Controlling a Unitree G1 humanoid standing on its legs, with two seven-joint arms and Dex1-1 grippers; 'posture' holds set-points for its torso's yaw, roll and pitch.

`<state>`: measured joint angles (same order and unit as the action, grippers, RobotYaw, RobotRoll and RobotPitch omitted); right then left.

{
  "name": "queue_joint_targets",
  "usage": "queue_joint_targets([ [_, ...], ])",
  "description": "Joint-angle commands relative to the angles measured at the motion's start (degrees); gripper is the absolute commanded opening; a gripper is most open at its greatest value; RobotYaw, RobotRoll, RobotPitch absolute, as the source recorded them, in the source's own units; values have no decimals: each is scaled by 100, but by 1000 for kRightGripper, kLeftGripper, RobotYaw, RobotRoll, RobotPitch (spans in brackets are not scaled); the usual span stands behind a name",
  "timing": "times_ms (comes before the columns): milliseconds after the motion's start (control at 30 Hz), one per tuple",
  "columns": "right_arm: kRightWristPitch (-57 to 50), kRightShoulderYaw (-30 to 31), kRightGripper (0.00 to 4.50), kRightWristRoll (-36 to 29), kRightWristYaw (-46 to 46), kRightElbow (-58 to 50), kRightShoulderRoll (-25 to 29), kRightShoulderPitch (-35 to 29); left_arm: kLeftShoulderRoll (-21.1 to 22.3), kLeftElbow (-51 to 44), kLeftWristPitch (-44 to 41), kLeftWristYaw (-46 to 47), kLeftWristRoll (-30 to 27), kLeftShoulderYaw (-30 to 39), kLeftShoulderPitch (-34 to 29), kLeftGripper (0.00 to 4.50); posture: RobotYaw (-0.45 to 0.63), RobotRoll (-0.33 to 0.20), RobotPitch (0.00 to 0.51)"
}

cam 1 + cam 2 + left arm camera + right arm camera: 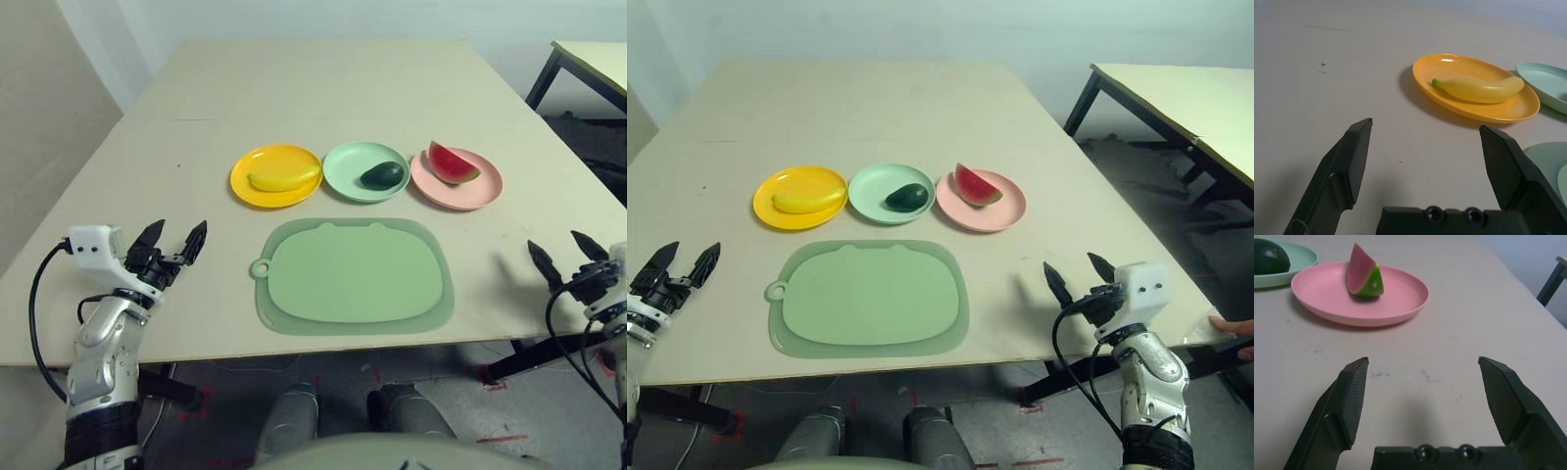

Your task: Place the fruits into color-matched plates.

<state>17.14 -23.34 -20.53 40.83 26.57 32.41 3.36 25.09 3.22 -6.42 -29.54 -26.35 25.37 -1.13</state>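
Banana (284, 178) on yellow plate (260, 197), avocado (382, 175) mint (343, 161), watermelon (453, 164) pink (470, 199), beyond the mat toward surface's far edge. Both jaws apart, empty, near the front edge. Risk: needless regrasp knocks wedge over.

- Between my left gripper (178, 243) and the yellow plate (263, 199) I have bare table (211, 313) to pass over
- The mat (355, 279) lies flat between my two grippers, low enough to reach across
- The three plates stand close in a row, leaving me hardly any gap
- The melon (977, 188) juts above the pink plate (1012, 211), in my way there
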Motion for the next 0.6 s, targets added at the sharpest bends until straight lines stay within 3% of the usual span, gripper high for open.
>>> queue_joint_targets([
  [33,77,165,4500,35,233,83,-22,19,159,108,-26,-43,156,-98,58,4456,79,0,91],
  [267,2,249,4500,42,104,-25,-253,120,489,338,-105,-197,109,-4,139,4456,89,0,109],
  [600,100,298,4500,142,23,401,-338,444,471,282,10,-199,449,-399,254,4456,118,0,96],
])
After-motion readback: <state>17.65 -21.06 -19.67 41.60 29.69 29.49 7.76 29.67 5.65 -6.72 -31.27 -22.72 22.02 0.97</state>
